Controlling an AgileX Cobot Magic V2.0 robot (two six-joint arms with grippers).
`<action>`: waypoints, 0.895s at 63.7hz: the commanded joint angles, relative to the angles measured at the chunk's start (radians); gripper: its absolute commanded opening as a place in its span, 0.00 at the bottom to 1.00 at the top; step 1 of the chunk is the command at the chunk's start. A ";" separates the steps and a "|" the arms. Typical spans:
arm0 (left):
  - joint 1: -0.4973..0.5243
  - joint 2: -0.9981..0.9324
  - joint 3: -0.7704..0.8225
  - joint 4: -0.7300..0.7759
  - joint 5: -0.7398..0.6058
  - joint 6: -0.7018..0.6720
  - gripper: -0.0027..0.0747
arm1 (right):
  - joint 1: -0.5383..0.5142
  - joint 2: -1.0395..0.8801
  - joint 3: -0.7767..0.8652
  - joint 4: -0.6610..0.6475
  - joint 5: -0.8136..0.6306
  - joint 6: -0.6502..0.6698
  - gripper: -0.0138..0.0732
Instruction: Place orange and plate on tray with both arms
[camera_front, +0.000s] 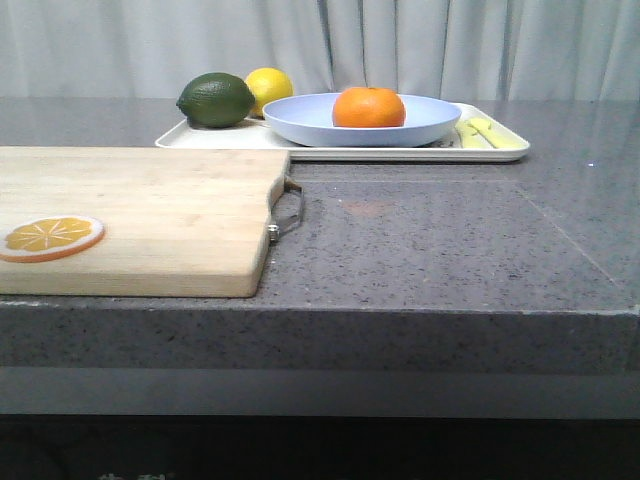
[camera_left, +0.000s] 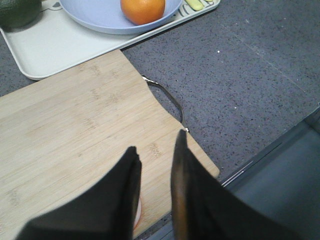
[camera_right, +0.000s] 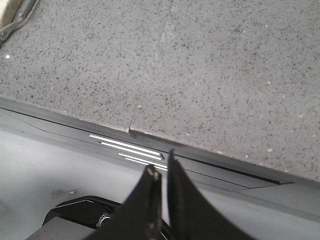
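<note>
Front view shows you no arm at all, so read the grippers from the wrist cameras: your right gripper hangs off the near edge of the stone counter with its fingers nearly together and nothing between them, and your left gripper sits over the near part of the wooden cutting board, jaws a little apart and empty. From there everything lies away from you. The orange slice disc rests on the board's near left; past the board's metal handle comes the cream-white tray at the back of the counter. The pale lavender-blue plate already sits on that tray, and the orange, round, bright and dimpled, sits in the plate. Your left arm is the nearer one to the tray. A dark green avocado and yellow lemon stand beside the plate on the tray's left. By my reading the placing looks done.
</note>
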 joint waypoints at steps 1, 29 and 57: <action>0.002 -0.007 -0.029 -0.003 -0.069 -0.011 0.06 | -0.003 0.001 -0.024 0.010 -0.050 -0.010 0.07; 0.017 -0.075 0.053 -0.027 -0.167 -0.011 0.01 | -0.003 0.001 -0.024 0.012 -0.047 -0.010 0.08; 0.484 -0.622 0.600 -0.034 -0.602 -0.011 0.01 | -0.003 0.001 -0.024 0.015 -0.044 -0.010 0.08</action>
